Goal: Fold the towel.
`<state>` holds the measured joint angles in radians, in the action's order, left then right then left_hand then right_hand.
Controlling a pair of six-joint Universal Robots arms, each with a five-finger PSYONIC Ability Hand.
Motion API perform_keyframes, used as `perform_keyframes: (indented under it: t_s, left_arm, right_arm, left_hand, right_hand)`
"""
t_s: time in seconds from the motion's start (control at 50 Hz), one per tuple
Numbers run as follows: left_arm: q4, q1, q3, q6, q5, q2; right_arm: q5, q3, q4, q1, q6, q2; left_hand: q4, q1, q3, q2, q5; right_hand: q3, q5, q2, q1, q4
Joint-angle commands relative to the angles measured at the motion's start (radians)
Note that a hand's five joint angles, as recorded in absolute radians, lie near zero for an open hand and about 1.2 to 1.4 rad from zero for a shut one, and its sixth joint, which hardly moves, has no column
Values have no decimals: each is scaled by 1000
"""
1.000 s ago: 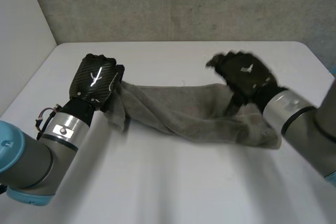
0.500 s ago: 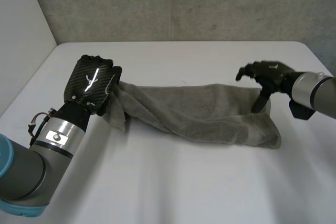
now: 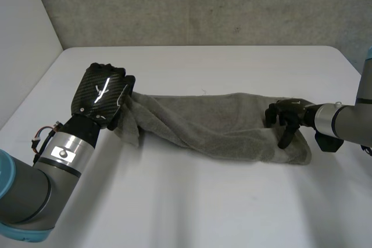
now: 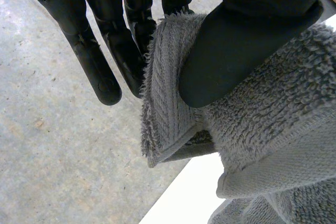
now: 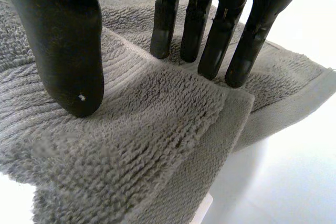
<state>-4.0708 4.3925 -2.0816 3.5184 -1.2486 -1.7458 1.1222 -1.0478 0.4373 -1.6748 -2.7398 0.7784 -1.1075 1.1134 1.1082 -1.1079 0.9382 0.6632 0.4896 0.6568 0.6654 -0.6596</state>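
Bunched grey terry towel (image 3: 215, 126) strung across the white table (image 3: 192, 201), one end gripped, the other just touched

On the left, the left hand (image 3: 102, 94) has the towel's end pinched between thumb and fingers, and it looks held a bit off the table. The towel runs right as a long rumpled strip to the right hand (image 3: 289, 114), which has straight fingertips resting on the far corner, thumb set apart, nothing pinched. My worry: a shallow close there grabs only the top layer, so the corner slips or the fold ends up lopsided.
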Motion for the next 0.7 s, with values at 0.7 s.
perform_keyframes:
  t_s: [0.7]
  left_arm:
    - [-2, 42, 2, 2, 2, -11]
  right_arm:
    - [-186, -663, -308, 205, 89, 608]
  left_hand:
    - [-125, 119, 124, -124, 120]
  right_hand:
    - [733, 732, 739, 731, -737]
